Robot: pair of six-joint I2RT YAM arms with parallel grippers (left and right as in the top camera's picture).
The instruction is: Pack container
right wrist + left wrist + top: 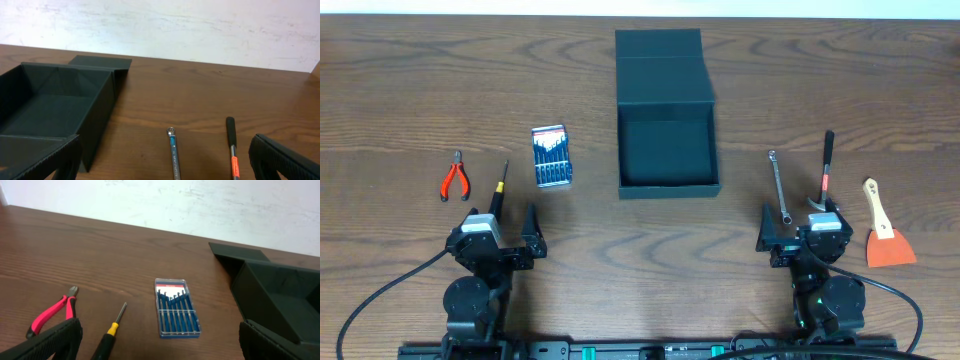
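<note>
The container (667,150) stands open on the table (620,260), its box part facing up and its hinged flap lid laid back flat on the far side. Nothing can be seen inside it.

The left hand (500,225) hovers to the near left of the container, well apart from it. Its fingers (55,340) are spread wide with nothing between them. In its wrist view the container's left wall fills the right edge of the picture.

The right hand (800,222) sits to the near right of the container, also apart from it and spread wide, holding nothing. Its wrist view shows the container's right wall and the open inside at the left.

Left of the container lies a clear case of blue screwdriver bits (551,156). Farther left lies a yellow-and-black screwdriver (499,190), and farthest left a pair of red-handled pliers (454,176).

Right of the container lies a slim metal wrench (779,186), then a black-handled tool with a red label (826,165). Farthest right is a scraper with a wooden handle and an orange blade (886,228).

All of the tools lie on the table outside the container, and neither hand touches any of them.
</note>
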